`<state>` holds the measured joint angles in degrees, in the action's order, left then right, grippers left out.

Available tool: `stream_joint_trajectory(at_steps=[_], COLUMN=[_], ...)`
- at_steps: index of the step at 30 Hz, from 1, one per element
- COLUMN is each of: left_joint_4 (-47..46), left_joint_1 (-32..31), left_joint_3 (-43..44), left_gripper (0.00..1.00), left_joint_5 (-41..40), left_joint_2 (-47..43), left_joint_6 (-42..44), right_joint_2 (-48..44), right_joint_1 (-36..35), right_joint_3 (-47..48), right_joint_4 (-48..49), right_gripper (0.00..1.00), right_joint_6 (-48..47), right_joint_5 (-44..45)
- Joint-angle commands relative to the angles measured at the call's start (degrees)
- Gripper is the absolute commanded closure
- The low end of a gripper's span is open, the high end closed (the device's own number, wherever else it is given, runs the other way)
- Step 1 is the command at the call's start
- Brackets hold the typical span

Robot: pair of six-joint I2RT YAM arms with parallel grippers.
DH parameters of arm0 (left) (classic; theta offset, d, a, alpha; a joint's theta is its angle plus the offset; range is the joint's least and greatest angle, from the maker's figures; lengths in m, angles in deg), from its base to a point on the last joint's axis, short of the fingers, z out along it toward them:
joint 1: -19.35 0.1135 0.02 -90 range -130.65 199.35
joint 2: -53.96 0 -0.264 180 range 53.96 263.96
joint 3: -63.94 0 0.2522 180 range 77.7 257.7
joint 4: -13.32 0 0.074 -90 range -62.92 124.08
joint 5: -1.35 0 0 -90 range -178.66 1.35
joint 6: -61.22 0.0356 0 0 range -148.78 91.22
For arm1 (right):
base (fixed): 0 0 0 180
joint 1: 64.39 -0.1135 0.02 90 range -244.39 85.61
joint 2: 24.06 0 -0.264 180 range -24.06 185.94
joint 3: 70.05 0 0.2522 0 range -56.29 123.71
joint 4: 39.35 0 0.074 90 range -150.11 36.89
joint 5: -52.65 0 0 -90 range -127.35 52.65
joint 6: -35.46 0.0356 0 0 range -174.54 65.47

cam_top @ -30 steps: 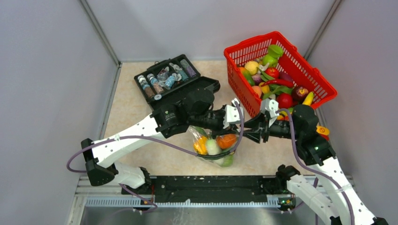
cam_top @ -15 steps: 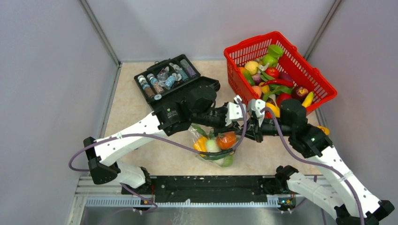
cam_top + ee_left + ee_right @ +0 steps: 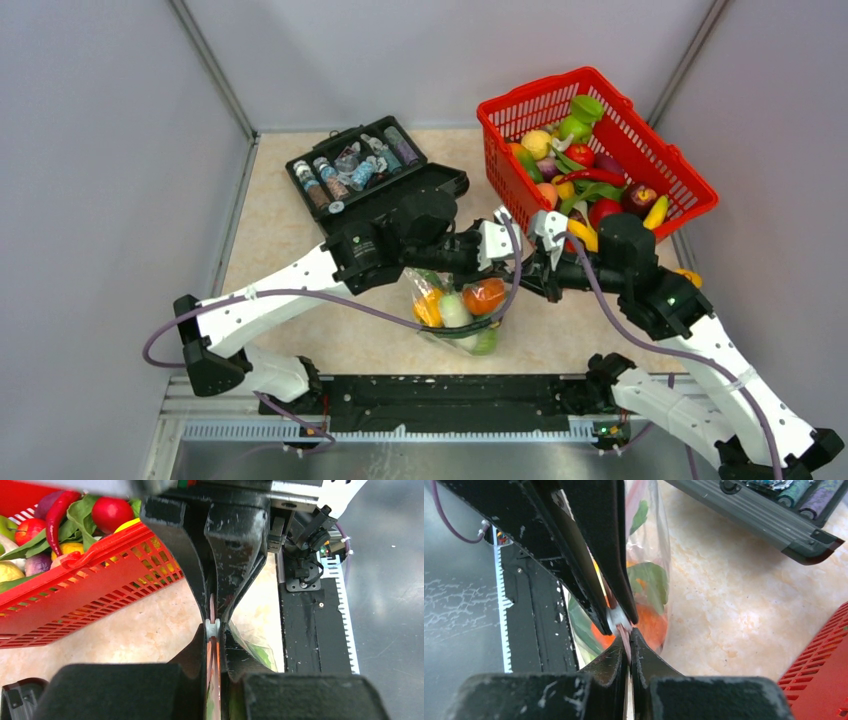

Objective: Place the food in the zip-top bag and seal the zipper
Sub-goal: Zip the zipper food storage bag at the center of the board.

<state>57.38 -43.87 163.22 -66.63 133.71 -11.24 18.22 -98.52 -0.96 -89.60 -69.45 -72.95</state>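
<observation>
**Bag position.** The zip-top bag [image 3: 455, 312] hangs at the middle of the table [image 3: 290, 230], between the two arms, with its mouth edge turned upward. Food is already inside: an orange tomato [image 3: 485, 297], a yellow pepper [image 3: 430, 308], a pale radish [image 3: 453, 310] and some green pieces lower down.

**Zipper.** The zipper [image 3: 213, 607] runs as a thin pink strip between both sets of fingers. A small white slider [image 3: 212, 627] sits on it where the two sets of fingertips meet. How much of the strip is already sealed cannot be told.

**End effectors.** The left gripper [image 3: 215, 655] is pressed together on the zipper. The right gripper [image 3: 628, 647] is likewise pinched on the strip, its tips directly against the slider. The two pairs of fingertips are almost touching.

**Surroundings.** The red basket [image 3: 540, 92] with the remaining food stands just beyond the right arm. The open black case [image 3: 420, 195] lies behind the left arm.

**Hazards from this state.**
- The slider is small and smooth. A pull not in line with the strip would probably make the fingers slip off it, leaving the mouth partly open.
- If the left pinch gives way, the bag would travel with the pull instead of sealing.
- The weight of the food loads the thin strip, so a jerk could tear it free from either grip.
- The fingertips could collide, being so close.
- The left arm's purple cable [image 3: 500, 300] crosses in front of the bag and may snag it.
</observation>
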Motion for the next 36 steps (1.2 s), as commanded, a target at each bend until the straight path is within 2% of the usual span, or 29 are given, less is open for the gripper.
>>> stream_joint_trajectory(at_steps=[1, 6, 14, 17, 19, 20, 21, 24, 27, 32, 36], left_joint_4=[1.6, 1.9, 0.1, -0.2, -0.9, -1.1, -1.4, -2.5, -3.3, -3.5, -3.5], left_joint_1=[-0.3, -0.3, -0.3, -0.3, -0.3, -0.3, -0.3, -0.3, -0.3, -0.3, -0.3], left_joint_3=[-3.0, -4.1, -3.8, -3.2, -3.0, -2.9, -2.8, -2.9, -3.1, -3.7, -3.9], left_gripper=[1.00, 1.00, 1.00, 1.00, 1.00, 1.00, 1.00, 1.00, 1.00, 1.00, 1.00], left_joint_5=[-2.4, -4.2, -2.3, -1.7, -0.9, -0.4, 0.2, 1.0, 2.2, 3.2, 3.0], left_joint_2=[-4.8, -6.4, -6.2, -5.5, -5.1, -4.9, -4.7, -4.4, -4.3, -4.3, -4.6], left_joint_6=[0.0, -0.1, -0.7, -0.8, -0.9, -1.0, -1.2, -1.8, -2.1, -1.6, -1.6], right_joint_2=[-2.0, -2.0, -3.2, -3.4, -3.3, -3.1, -2.9, -1.8, -0.6, 0.0, 0.4], right_joint_1=[-0.3, -0.4, -0.3, -0.3, -0.3, -0.3, -0.3, -0.3, -0.3, -0.3, -0.4], right_joint_3=[-1.3, -1.9, -2.5, -2.6, -2.6, -2.6, -2.5, -2.2, -1.9, -2.5, -2.6], right_joint_4=[4.0, 4.9, 6.8, 7.3, 7.7, 7.9, 8.2, 8.5, 9.6, 10.6, 10.9], right_gripper=[1.00, 1.00, 1.00, 0.81, 0.63, 0.57, 0.53, 0.51, 0.52, 0.80, 0.92], right_joint_6=[1.8, 2.5, 3.9, 4.0, 4.0, 4.0, 4.0, 3.6, 3.8, 2.9, 2.4], right_joint_5=[3.0, 1.9, 0.5, -2.0, -3.4, -3.7, -3.7, -4.6, -5.0, -6.7, -9.8])
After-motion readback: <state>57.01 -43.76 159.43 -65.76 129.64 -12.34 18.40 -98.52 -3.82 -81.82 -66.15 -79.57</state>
